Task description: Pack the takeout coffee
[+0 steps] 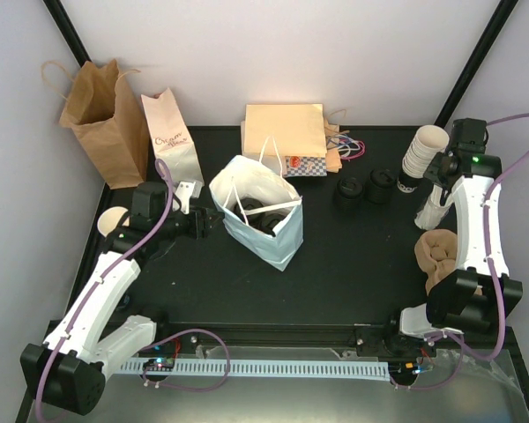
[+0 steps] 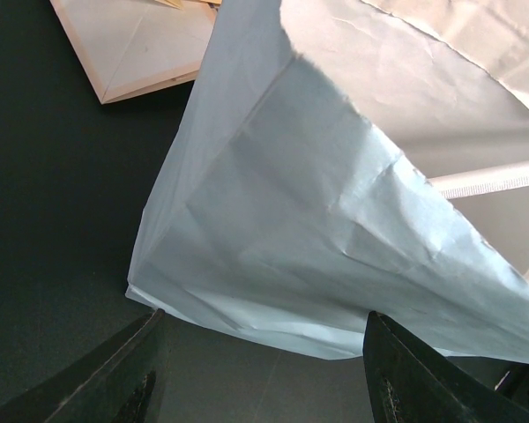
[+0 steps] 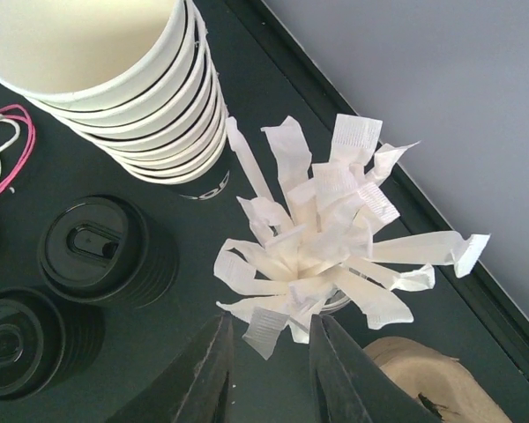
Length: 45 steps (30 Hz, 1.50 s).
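A pale blue-white paper bag [image 1: 257,216] stands open at the table's middle. Dark round lids [image 1: 263,217] show inside it; I cannot see any cup body, so I cannot tell if the takeout coffee is among them. My left gripper [image 1: 210,218] is open and empty at the bag's left side. In the left wrist view the bag's lower wall [image 2: 317,229] sits just ahead of the gripper [image 2: 264,388], whose jaws stand wide apart. My right gripper [image 1: 439,169] hovers at the far right over a bunch of wrapped straws [image 3: 326,238]. It is mostly shut, with a wrapper end hanging between the tips.
A stack of bare cream cups [image 1: 420,154] [image 3: 115,70] and two black lid stacks [image 1: 363,188] [image 3: 97,251] stand by the right gripper. A brown bag [image 1: 101,119], a white printed pouch [image 1: 172,141] and flat tan bags [image 1: 282,132] line the back. A brown cup carrier lies at the right.
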Available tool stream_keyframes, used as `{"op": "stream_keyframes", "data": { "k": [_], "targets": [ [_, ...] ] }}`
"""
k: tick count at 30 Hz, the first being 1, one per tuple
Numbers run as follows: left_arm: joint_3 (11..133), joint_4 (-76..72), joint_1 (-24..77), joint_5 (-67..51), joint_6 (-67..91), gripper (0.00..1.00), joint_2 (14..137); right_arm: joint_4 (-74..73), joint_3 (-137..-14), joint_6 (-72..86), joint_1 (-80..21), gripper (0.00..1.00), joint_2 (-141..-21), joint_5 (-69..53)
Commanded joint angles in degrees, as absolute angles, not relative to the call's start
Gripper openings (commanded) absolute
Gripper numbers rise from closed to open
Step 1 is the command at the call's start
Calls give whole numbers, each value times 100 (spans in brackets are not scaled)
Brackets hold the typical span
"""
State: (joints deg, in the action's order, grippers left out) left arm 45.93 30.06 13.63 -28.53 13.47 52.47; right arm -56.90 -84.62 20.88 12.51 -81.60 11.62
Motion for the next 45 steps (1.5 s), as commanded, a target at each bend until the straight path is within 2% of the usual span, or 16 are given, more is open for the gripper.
{"op": "stream_keyframes", "data": {
  "k": [1,9,13,27,45],
  "targets": [
    [4597,2909,1415,-2824,1221,63,5221,-5574,-8620,2032,1257,28,-8232,1067],
    [4588,2909,1424,-2809,1213,63,5228,-5689,-8775,2055,1257,13,-8386,1152],
    [4587,2905,1428,-2812,1207,63,5229,-5738,-8836,2047,1257,1,-8315,1214],
    [4588,2913,1475,-2802,1207,63,5232,-6148,-9343,2011,1257,1,-7921,1582],
    [4587,2927,1590,-2777,1213,63,5203,-6877,-10326,1984,1257,1,-7292,1400]
  ]
}}
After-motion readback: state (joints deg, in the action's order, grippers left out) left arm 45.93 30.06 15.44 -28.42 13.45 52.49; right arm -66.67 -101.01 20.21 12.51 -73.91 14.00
